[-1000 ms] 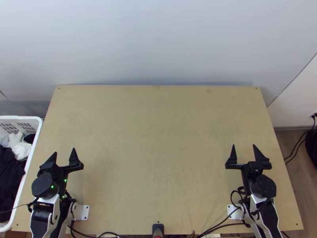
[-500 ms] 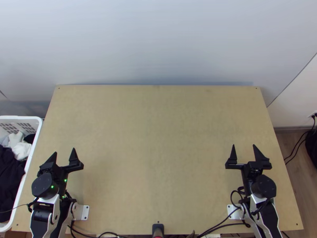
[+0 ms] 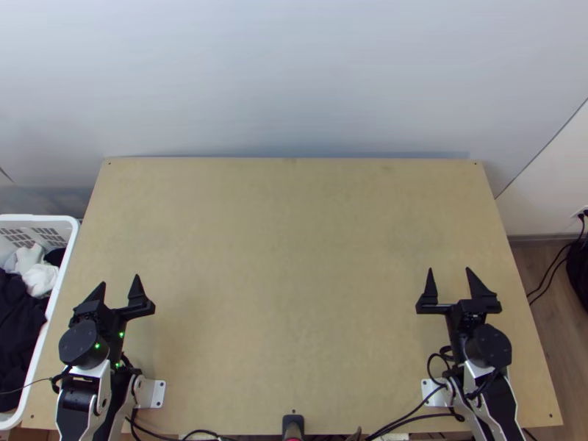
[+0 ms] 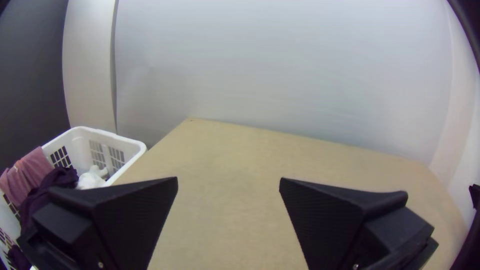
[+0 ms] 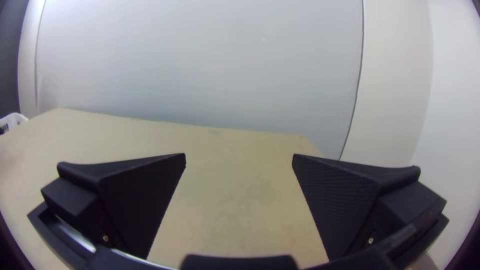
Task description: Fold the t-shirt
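The left gripper (image 3: 120, 278) and right gripper (image 3: 449, 269) were open, and the t-shirt, probably in the basket (image 3: 37, 217), could have dragged out other clothes (image 3: 18, 312) because they were heaped together.

Left arm (image 3: 94, 370) and right arm (image 3: 470, 373): white links, round black joints (image 3: 82, 344) — green lights (image 3: 97, 345) at left. Black cables (image 3: 413, 410). Wedge-shaped black fingers (image 5: 337, 200), finely ribbed — small screws (image 5: 370, 241) noted.

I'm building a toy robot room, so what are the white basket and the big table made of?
The basket looks like smooth, stiff plastic: its white walls are thin, with neat slots. The table looks like wood with a dull finish: it's a flat tan board with faint blotches, though I can't tell if it's plywood or pressed board.
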